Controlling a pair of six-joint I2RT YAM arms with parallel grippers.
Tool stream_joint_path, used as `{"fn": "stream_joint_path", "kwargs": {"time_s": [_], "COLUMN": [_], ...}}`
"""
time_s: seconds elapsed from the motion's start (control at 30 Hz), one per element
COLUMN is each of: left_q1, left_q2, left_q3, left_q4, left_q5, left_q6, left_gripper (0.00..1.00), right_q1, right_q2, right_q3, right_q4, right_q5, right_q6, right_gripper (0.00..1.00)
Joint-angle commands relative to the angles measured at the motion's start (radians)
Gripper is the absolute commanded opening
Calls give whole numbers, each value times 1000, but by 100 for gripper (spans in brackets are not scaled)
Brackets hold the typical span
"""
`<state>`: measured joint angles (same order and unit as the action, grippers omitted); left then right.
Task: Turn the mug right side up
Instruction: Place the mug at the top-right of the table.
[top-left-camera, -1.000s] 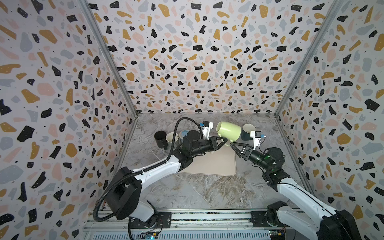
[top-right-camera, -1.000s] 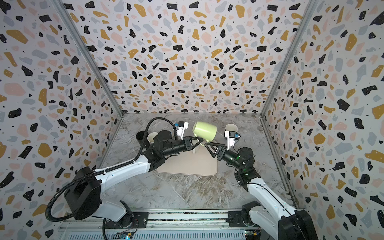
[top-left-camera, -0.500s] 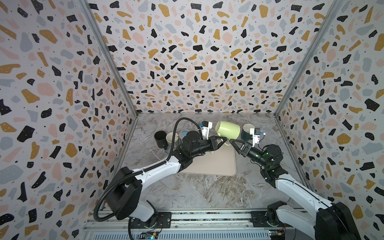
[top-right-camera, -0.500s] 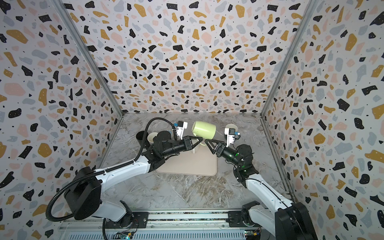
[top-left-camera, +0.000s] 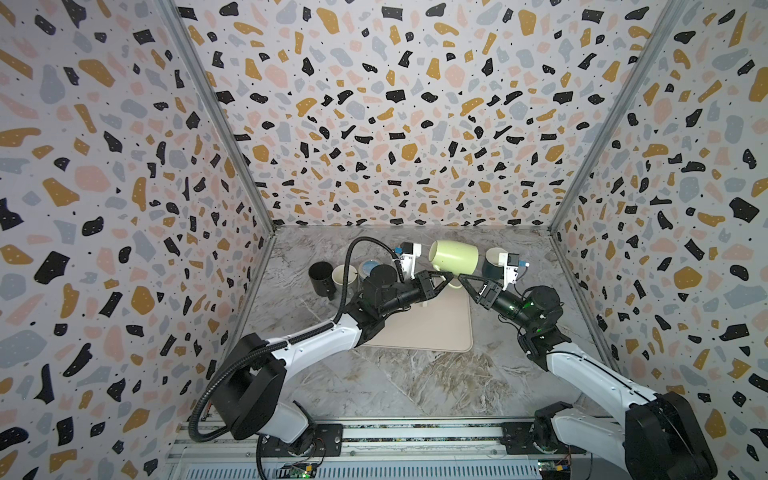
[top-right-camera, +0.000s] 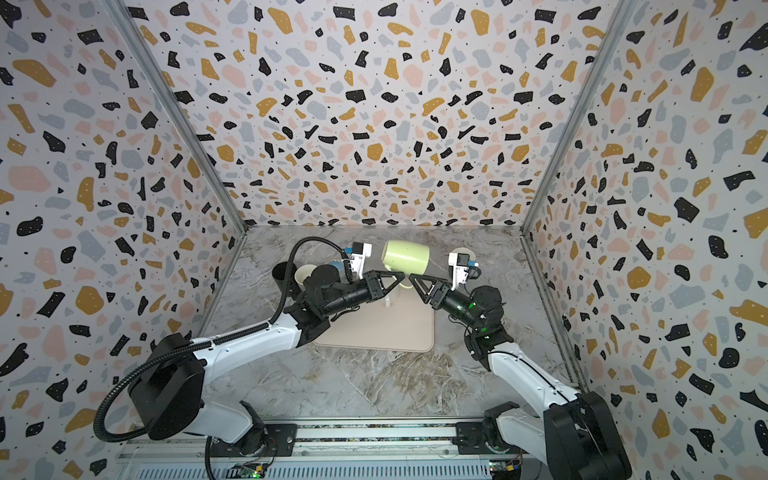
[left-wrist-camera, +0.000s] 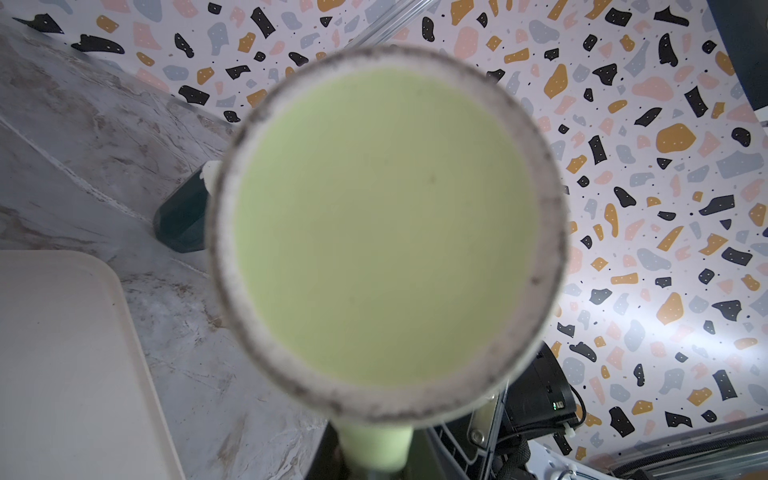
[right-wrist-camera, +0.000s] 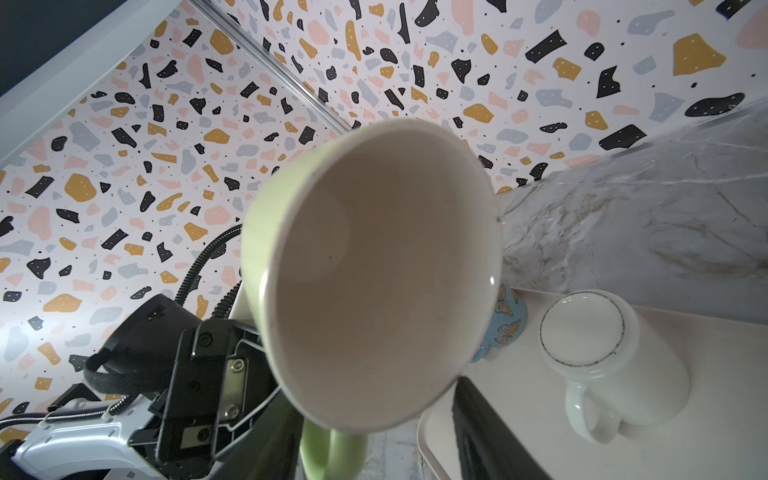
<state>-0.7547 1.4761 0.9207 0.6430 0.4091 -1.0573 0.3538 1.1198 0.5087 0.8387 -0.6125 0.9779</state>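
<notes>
The pale green mug (top-left-camera: 455, 257) (top-right-camera: 407, 257) hangs on its side above the beige mat's far edge. Its base (left-wrist-camera: 386, 224) faces the left wrist camera and its cream mouth (right-wrist-camera: 374, 270) faces the right one. My left gripper (top-left-camera: 445, 277) (top-right-camera: 398, 277) (left-wrist-camera: 376, 465) is shut on the mug's handle, which points down. My right gripper (top-left-camera: 464, 279) (top-right-camera: 414, 279) (right-wrist-camera: 374, 449) meets it from the right. Its jaws stand apart on either side of the same handle (right-wrist-camera: 328, 453), with a gap on one side.
A beige mat (top-left-camera: 432, 328) lies mid-table with a white mug (right-wrist-camera: 611, 357) upside down on it. A dark teal mug (top-left-camera: 492, 264) stands behind the right gripper. Black (top-left-camera: 320, 278), cream (top-left-camera: 345, 276) and blue butterfly (top-left-camera: 368, 266) mugs cluster at the back left.
My right gripper has advanced toward the back wall to the mug's handle, and its jaws have narrowed. The left gripper keeps the mug held in much the same place.
</notes>
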Motion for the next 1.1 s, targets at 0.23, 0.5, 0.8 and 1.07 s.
{"fn": "stream_joint_path", "kwargs": {"time_s": [0.23, 0.5, 0.8, 1.07], "left_q1": [-19, -26, -31, -31], "left_q2": [-6, 13, 65, 71], "left_q3": [13, 24, 29, 48], "left_q4": [221, 240, 259, 133], "left_q5": [-2, -9, 13, -5], "left_q6": [-18, -29, -41, 38], "left_gripper": [0, 0, 0, 40], "right_q1": [22, 23, 28, 24], "right_q2": [21, 46, 75, 68], "right_q3": [65, 77, 86, 88], "right_q4": [71, 97, 105, 77], "right_q5": [-1, 2, 0, 7], "right_q6": [10, 21, 32, 20], "right_gripper": [55, 43, 29, 0]}}
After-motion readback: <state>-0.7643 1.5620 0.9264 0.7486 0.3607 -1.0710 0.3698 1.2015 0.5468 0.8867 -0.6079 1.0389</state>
